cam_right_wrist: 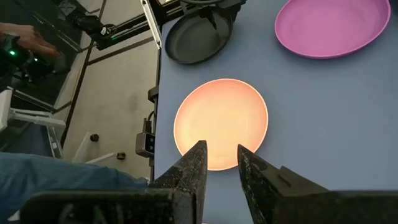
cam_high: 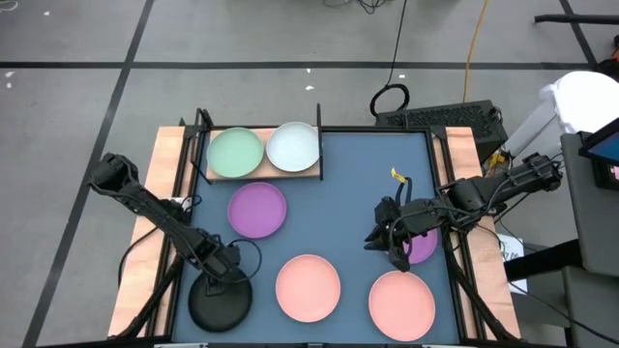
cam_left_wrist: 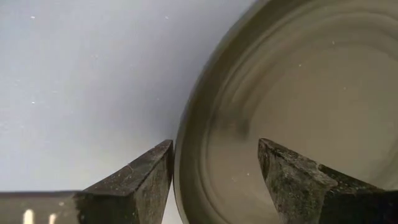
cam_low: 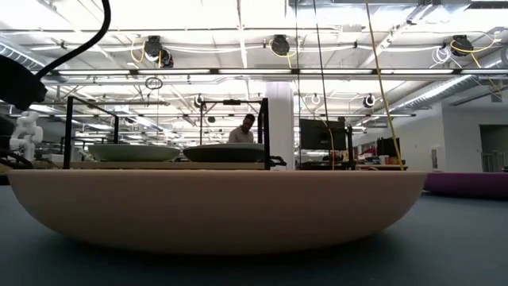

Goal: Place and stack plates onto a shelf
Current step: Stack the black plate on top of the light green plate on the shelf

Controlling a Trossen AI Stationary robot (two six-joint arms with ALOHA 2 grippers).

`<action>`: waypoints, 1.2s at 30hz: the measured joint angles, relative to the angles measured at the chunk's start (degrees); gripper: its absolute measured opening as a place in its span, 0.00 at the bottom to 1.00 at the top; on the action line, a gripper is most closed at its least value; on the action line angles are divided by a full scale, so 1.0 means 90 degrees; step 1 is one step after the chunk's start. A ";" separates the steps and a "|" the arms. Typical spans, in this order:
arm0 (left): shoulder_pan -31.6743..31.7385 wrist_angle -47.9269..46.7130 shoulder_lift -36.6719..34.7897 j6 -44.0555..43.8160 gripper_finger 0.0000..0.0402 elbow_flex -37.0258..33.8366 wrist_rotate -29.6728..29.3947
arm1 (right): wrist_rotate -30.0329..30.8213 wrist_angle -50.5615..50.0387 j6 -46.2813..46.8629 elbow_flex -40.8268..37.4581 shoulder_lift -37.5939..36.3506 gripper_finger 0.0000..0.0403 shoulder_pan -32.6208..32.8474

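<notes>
A pale green plate [cam_high: 236, 153] and a whitish plate [cam_high: 292, 146] lie side by side on the light-wood shelf [cam_high: 311, 175] at the mat's far left. Two purple plates [cam_high: 257, 210], two salmon plates [cam_high: 308, 287] [cam_high: 401, 304] and one black plate [cam_high: 220, 302] rest on the mat. My left gripper [cam_left_wrist: 214, 168] is open and points down at the black plate's rim [cam_left_wrist: 181, 168], one finger outside it and one inside. My right gripper [cam_right_wrist: 222, 149] hovers above the mat, open by a narrow gap and holding nothing. One of the purple plates [cam_high: 424, 246] lies partly hidden under it. My left gripper comes from above with its fingers astride the black plate's rim [cam_left_wrist: 179, 186], which lies flat on the mat. The outer finger [cam_left_wrist: 146, 180] stands right beside the rim. I cannot tell whether it touches.
The blue-grey mat [cam_high: 358, 184] has bare room at its centre and far right. Black posts [cam_high: 319, 121] stand at the shelf's corners. A keyboard [cam_high: 445, 118] and cables lie past the far edge. A person's hand [cam_right_wrist: 31, 43] shows off the table.
</notes>
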 joint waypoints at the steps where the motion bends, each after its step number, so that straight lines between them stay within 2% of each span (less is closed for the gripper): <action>1: 0.0009 0.0000 -0.0002 -0.0002 0.59 0.0000 -0.0005 | 0.0000 0.0000 0.0005 -0.0001 0.0000 0.19 0.0000; 6: 0.0014 -0.0054 -0.0314 0.0009 0.59 0.0052 -0.0138 | 0.0000 0.0000 0.0049 0.0000 0.0000 0.19 0.0000; 13: -0.0116 -0.0547 -0.1139 0.0603 0.59 0.0257 -0.1113 | 0.0047 0.0000 0.0072 0.0000 0.0000 0.19 0.0000; 16: -0.0104 -0.0890 -0.1268 0.0936 0.59 0.0217 -0.1303 | 0.0205 0.0000 0.0060 0.0000 0.0000 0.19 -0.0002; 21: -0.0056 -0.0303 -0.1280 0.1188 0.64 -0.0268 -0.0778 | 0.0214 0.0000 0.0062 0.0000 0.0000 0.19 -0.0002; 25: -0.0056 -0.0067 -0.1277 0.0920 0.70 -0.0629 -0.0692 | 0.0206 0.0000 0.0082 0.0000 0.0000 0.19 -0.0002; 29: -0.0056 0.0184 -0.1277 0.0640 0.71 -0.0903 -0.0528 | 0.0200 0.0000 0.0082 0.0000 0.0000 0.19 -0.0002; 32: -0.0056 0.0608 -0.1276 0.0551 0.69 -0.1108 -0.0213 | 0.0199 0.0000 0.0064 0.0000 0.0000 0.19 -0.0002; 36: -0.0056 0.0702 -0.1277 0.0492 0.60 -0.1151 -0.0216 | 0.0197 0.0000 0.0031 0.0000 0.0000 0.19 -0.0002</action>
